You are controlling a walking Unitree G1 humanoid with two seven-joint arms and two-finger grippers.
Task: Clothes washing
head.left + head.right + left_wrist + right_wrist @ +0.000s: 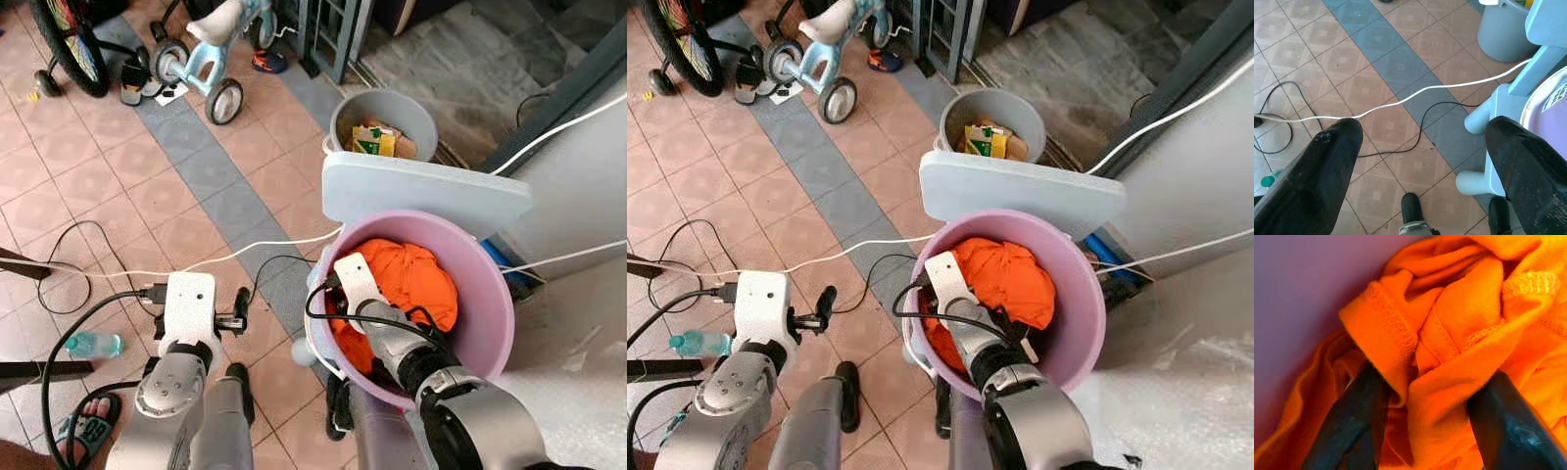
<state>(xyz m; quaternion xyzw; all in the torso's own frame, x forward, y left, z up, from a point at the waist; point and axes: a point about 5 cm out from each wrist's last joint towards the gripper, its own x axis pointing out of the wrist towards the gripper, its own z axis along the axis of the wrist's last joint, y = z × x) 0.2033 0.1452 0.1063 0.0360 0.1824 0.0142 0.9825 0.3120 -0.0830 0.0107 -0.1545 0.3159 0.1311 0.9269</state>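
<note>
A home's tiled porch or entry area, by the look of it; pink and grey floor tiles (pixel 108 166) run underfoot; a child's tricycle (pixel 211 49) and a bicycle wheel (pixel 69 39) stand parked; a grey bin (pixel 382 122) of cartons and a lilac laundry tub (pixel 485 313) of orange clothes (pixel 411 274) sit nearby.

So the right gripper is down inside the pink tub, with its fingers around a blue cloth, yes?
Not quite: the cloth is orange, not blue. The right wrist view shows it bunched between the black fingers, and the left eye view shows the right gripper down inside the pink tub.
</note>
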